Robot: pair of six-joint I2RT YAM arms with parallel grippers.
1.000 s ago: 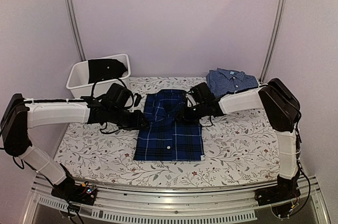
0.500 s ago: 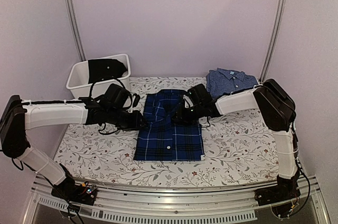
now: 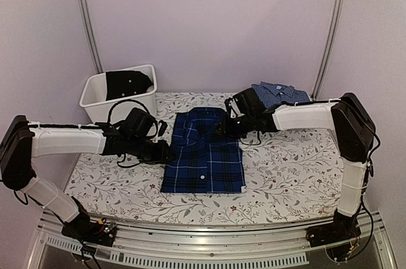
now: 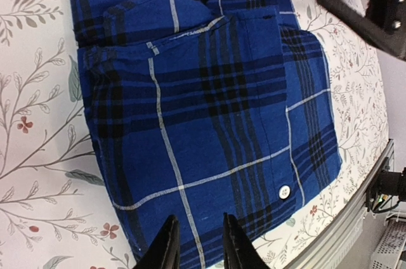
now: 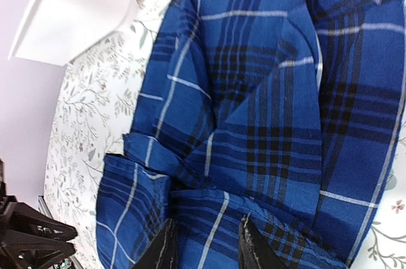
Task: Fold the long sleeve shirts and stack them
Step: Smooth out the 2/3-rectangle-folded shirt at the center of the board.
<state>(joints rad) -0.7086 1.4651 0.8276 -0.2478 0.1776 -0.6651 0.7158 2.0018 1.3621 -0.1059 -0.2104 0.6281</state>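
Top external view: both end effectors open at the folded plaid shirt

Seen from above: plaid shirt (image 3: 203, 158) folded into a neat rectangle at the middle of the floral-print counter (image 3: 285, 167), collar toward 12 o'clock, hem toward 6 o'clock, lying flat. Checked shirt (image 3: 282, 92) at 2 o'clock from it, near the back edge, also folded with collar showing, partly hidden behind the right arm (image 3: 304, 117). Well apart from the plaid shirt, not stacked on it. White bin (image 3: 95, 94) at 10 o'clock, by the back left corner, with a dark cloth (image 3: 130, 82) inside.

Left end effector (image 3: 166, 151) at the plaid shirt's 9 o'clock edge, left arm (image 3: 63, 141) stretched low across from the left side. From its wrist camera: fingers (image 4: 170, 243) parted by a narrow gap, nothing pinched between them, plaid visible through the gap, tips over the shirt's edge at the border of cloth and counter. Touching the cloth or just above it: cannot tell. White button (image 4: 284, 190) toward the hem end. Black body of the right end effector at 1 o'clock in that same view.

Right end effector (image 3: 221, 131) over the shirt's 1 o'clock part, beside the collar, reaching in from the right. From its wrist camera: fingers (image 5: 248, 247) likewise apart, holding nothing, with overlapping folds of plaid lying below and the white bin at 10 o'clock. Contact with the cloth again not to be told.
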